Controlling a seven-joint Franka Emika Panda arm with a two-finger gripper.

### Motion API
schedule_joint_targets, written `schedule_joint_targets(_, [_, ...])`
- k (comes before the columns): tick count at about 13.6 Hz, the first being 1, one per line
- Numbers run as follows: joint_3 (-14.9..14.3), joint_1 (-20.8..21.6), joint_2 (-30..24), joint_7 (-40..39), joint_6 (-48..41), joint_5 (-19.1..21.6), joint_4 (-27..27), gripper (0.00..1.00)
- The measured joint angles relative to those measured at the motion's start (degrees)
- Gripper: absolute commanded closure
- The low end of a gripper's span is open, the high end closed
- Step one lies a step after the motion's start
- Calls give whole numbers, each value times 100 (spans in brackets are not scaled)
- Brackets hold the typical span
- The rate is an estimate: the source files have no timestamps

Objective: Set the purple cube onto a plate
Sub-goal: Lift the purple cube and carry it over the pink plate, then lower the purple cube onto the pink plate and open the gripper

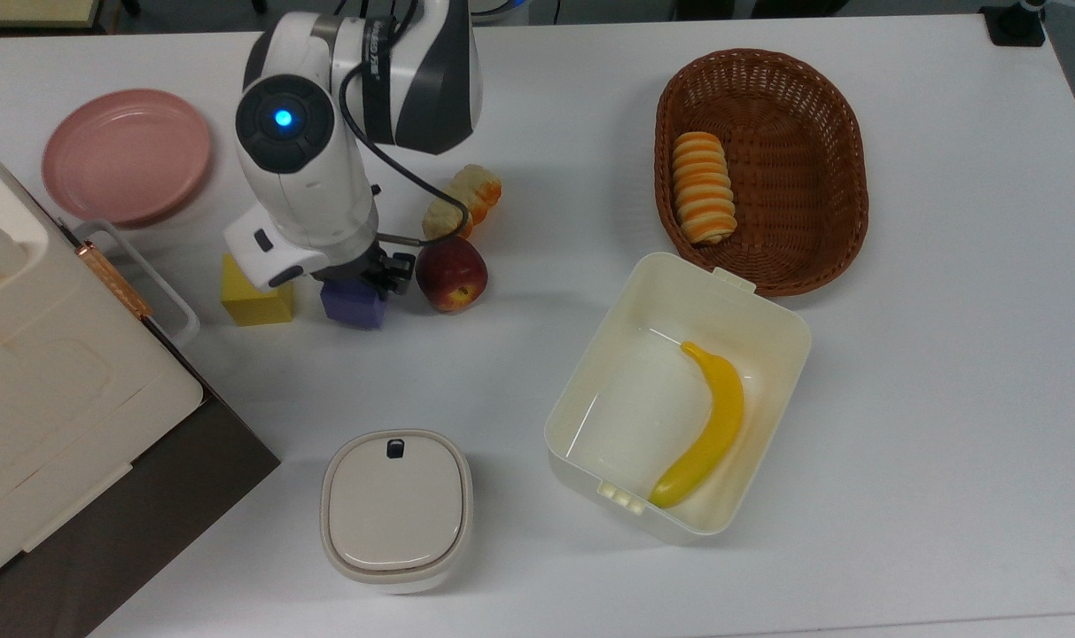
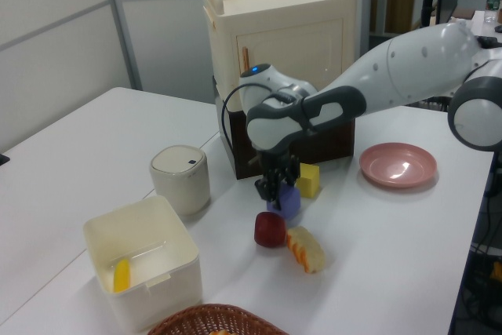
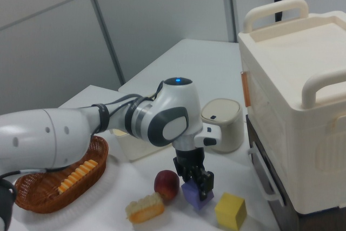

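The purple cube (image 1: 353, 304) rests between a yellow cube (image 1: 255, 297) and a red apple (image 1: 451, 273). My gripper (image 1: 360, 276) comes down from above, its black fingers closed on the cube's upper part. In the left view the gripper (image 2: 276, 191) covers the top of the purple cube (image 2: 287, 203). From the right view, the gripper (image 3: 198, 182) straddles the purple cube (image 3: 197, 195). The pink plate (image 1: 125, 155) lies bare at the top view's upper left, beyond the yellow cube; it also appears in the left view as the plate (image 2: 398, 165).
A bread piece (image 1: 462, 204) lies behind the apple. A large cream cabinet (image 1: 50, 381) stands at the top view's left edge, close to the yellow cube. A lidded container (image 1: 396, 509), an open box (image 1: 590, 354) holding a banana, and a wicker basket (image 1: 847, 213) stand farther off.
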Motion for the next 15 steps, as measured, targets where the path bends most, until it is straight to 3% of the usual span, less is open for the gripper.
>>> schedule_joint_targets(7, [-59,-517,-779,-1198,-1426,-24,3,61])
schedule_joint_targets(15, [-100,-1710,-835,-2676,-1545,-28,-15,60])
